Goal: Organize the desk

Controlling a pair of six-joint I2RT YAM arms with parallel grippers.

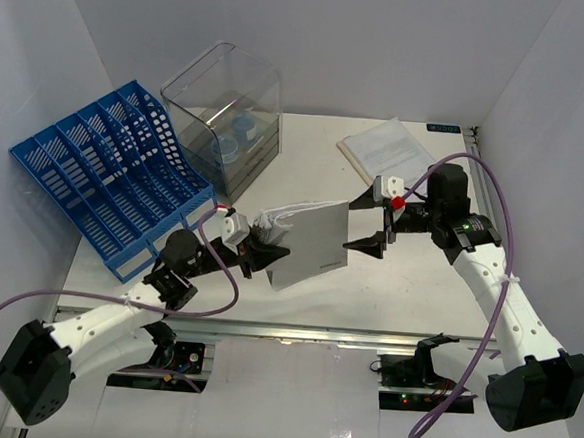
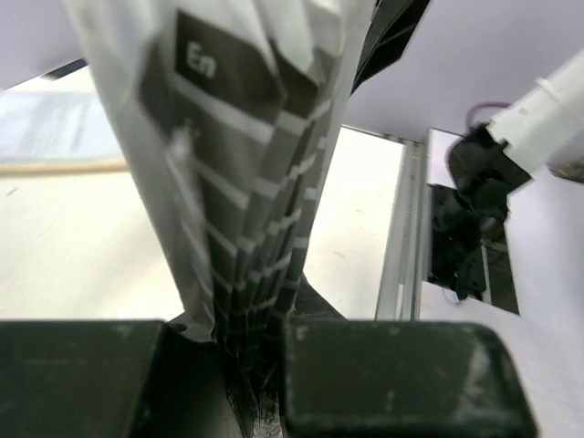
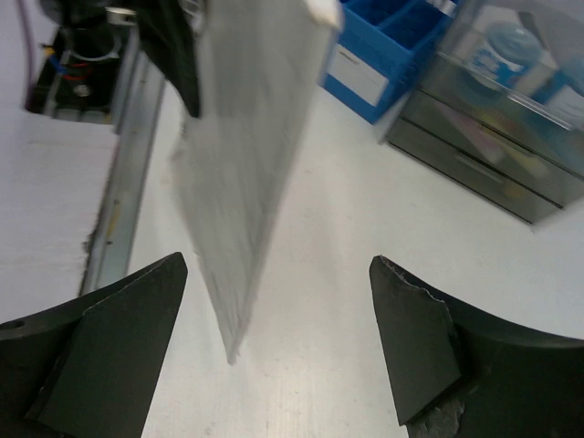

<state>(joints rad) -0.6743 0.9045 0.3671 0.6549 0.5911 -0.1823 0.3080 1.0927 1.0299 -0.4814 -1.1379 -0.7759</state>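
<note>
My left gripper (image 1: 261,254) is shut on a grey-covered booklet (image 1: 308,242) and holds it on edge above the white desk (image 1: 367,294). In the left wrist view its printed pages (image 2: 246,182) fan out from between my fingers (image 2: 392,374). My right gripper (image 1: 371,237) is open just right of the booklet's free edge, not touching it. In the right wrist view the booklet (image 3: 242,173) hangs ahead and left of centre between my fingertips (image 3: 415,342). A second white booklet (image 1: 387,150) lies flat at the desk's far right.
A blue slotted file rack (image 1: 110,171) stands at the far left. A clear plastic bin (image 1: 224,114) with blue items inside stands behind the booklet; both show in the right wrist view, the rack (image 3: 388,41) and the bin (image 3: 506,100). The metal rail (image 1: 294,327) runs along the near edge.
</note>
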